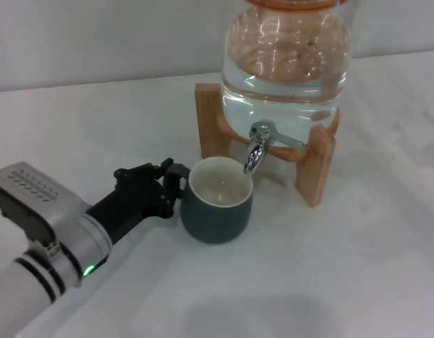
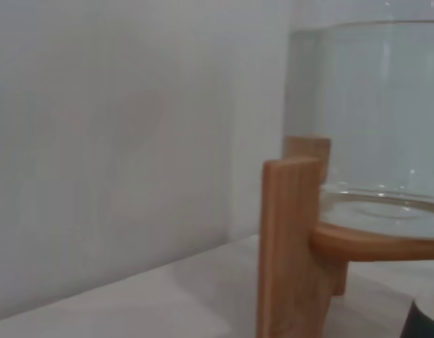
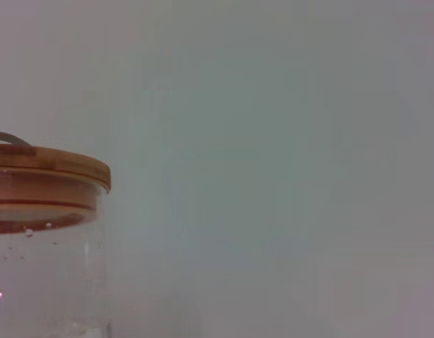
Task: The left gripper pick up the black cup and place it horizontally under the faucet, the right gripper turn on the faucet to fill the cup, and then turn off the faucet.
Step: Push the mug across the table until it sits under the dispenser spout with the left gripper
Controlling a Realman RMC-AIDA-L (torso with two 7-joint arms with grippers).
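Observation:
The black cup point(image 1: 218, 204) stands upright on the white table, its cream inside empty, just left of the spout of the chrome faucet point(image 1: 259, 144). The faucet is fixed to the clear water jar point(image 1: 287, 63) on its wooden stand point(image 1: 317, 169). My left gripper point(image 1: 172, 184) is at the cup's left side, its black fingers closed around the loop handle. A corner of the cup shows in the left wrist view point(image 2: 425, 320). My right gripper is out of view; its wrist view shows the jar's wooden lid point(image 3: 41, 176) and upper glass, and the wall.
The jar and the wooden stand point(image 2: 291, 246) stand close behind and to the right of the cup. A pale wall runs behind the table. White tabletop point(image 1: 308, 282) lies in front of the cup.

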